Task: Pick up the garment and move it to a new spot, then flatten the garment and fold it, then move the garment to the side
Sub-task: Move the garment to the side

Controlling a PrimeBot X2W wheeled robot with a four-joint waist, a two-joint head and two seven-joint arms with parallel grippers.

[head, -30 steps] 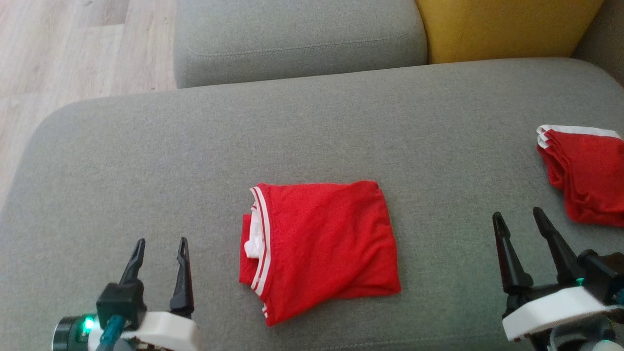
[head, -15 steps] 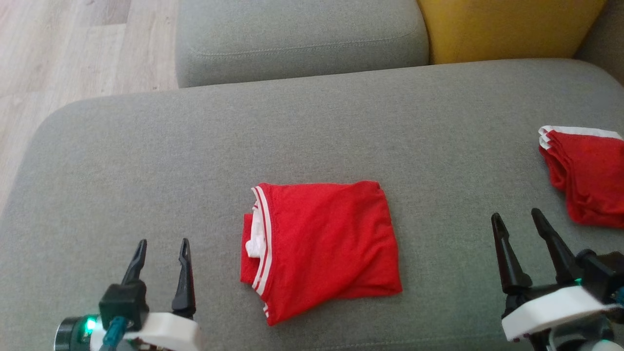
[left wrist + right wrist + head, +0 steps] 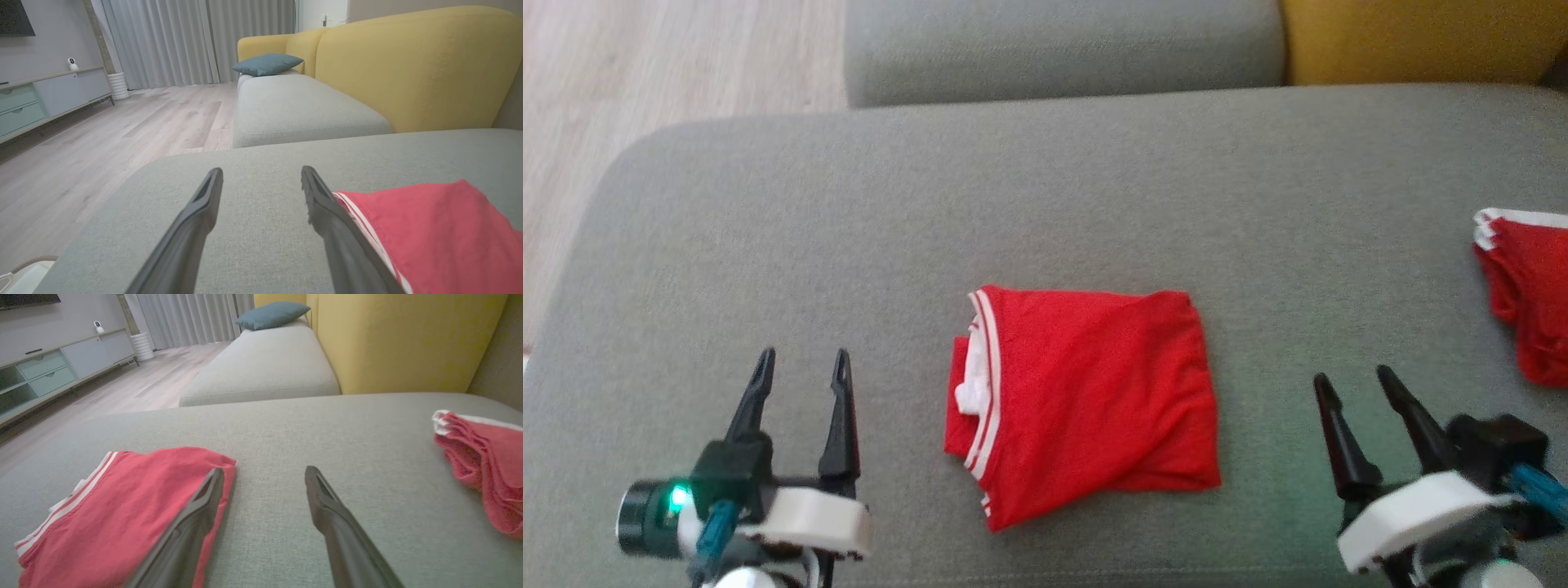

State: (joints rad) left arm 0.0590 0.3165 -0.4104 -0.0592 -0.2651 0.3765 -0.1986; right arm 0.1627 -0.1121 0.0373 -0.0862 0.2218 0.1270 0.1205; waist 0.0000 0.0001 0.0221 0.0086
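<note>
Garment (image 3: 1086, 400), red with white-striped band, lies folded at the head view's lower centre on the grey cushion (image 3: 1045, 204). Wrist views add a yellow backrest (image 3: 408, 65) and teal pillow (image 3: 267, 64). Left gripper (image 3: 804, 353) and right gripper (image 3: 1352, 374) stand spread, empty.
</note>
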